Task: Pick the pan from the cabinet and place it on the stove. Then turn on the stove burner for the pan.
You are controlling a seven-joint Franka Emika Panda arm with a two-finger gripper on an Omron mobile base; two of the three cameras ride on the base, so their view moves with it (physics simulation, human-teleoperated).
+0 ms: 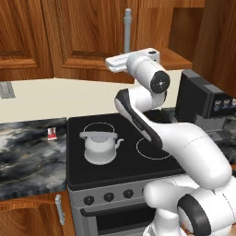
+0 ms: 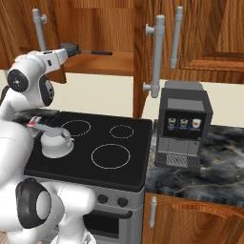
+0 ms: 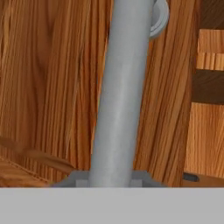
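My gripper [image 3: 108, 177] is shut on the grey bar handle [image 1: 127, 27] of the cabinet's left door [image 1: 87, 41], close to the bar's lower end. In the hand view that bar [image 3: 118, 96] runs up between my fingertips against the wood. The cabinet's right door [image 2: 140, 57] stands swung open. On the shelf inside lies the pan [image 2: 70, 47], its thin dark handle [image 2: 97, 52] pointing right, just beside my hand. Below is the stove [image 1: 117, 173], a black cooktop with a mid-sized burner ring [image 2: 76, 127].
A white kettle [image 1: 99, 147] sits on the cooktop's front left. Black knobs [image 1: 108, 197] line the stove's grey front. A black coffee machine [image 2: 183, 124] stands on the marble counter to the right. The open door's bar handle [image 2: 159, 52] juts out above it.
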